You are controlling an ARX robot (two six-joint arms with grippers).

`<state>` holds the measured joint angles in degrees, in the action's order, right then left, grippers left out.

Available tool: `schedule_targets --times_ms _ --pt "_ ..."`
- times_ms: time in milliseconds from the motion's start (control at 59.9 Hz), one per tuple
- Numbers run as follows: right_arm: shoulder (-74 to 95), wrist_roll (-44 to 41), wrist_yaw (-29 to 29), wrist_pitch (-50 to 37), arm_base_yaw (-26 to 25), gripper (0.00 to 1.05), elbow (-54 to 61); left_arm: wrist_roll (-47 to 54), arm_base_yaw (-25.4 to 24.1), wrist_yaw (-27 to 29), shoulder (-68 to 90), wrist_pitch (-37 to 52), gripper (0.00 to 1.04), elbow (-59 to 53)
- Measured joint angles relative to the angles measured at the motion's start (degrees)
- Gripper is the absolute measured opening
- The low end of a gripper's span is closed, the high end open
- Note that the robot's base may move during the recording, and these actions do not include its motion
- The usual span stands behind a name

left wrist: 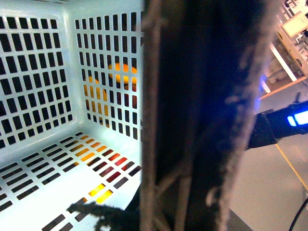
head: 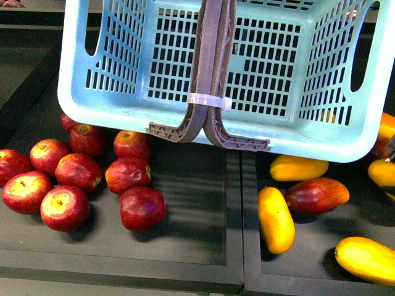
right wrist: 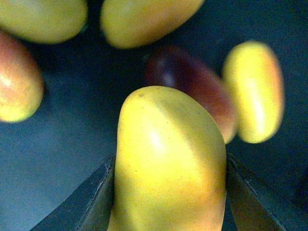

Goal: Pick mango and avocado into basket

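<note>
The light teal basket (head: 247,68) hangs tilted above the trays, its brown-grey handles (head: 210,74) tied with a white tie. In the left wrist view the handles (left wrist: 207,115) fill the middle, close and dark. My left gripper is shut on them and its fingers are hidden. The basket's slotted inside (left wrist: 48,96) holds nothing. My right gripper (right wrist: 168,204) is shut on a yellow mango (right wrist: 168,163), held between its dark fingers (right wrist: 89,204) above the tray. That mango may be the yellow fruit at the right edge of the front view (head: 382,172). No avocado is in view.
Several red apples (head: 80,172) lie on the left dark tray. Yellow mangoes (head: 276,219) and a red-and-yellow fruit (head: 316,195) lie on the right tray. More of them show under the held mango (right wrist: 255,91). A raised divider (head: 234,209) separates the trays.
</note>
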<state>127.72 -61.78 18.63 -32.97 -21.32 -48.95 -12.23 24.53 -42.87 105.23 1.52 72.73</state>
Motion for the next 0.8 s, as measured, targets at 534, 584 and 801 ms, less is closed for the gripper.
schedule_targets --times_ms 534,584,801 --pt "-56.78 60.87 -8.57 5.35 19.74 0.56 14.53 0.0 0.0 -0.13 0.0 0.0 0.05 0.0" --pt "-56.11 67.84 -11.98 5.77 25.53 0.56 14.29 0.0 0.0 -0.15 0.0 0.0 0.05 0.0" --pt "-45.92 75.56 -24.22 4.9 38.05 0.56 11.82 0.02 0.02 -0.11 0.0 0.0 0.05 0.0"
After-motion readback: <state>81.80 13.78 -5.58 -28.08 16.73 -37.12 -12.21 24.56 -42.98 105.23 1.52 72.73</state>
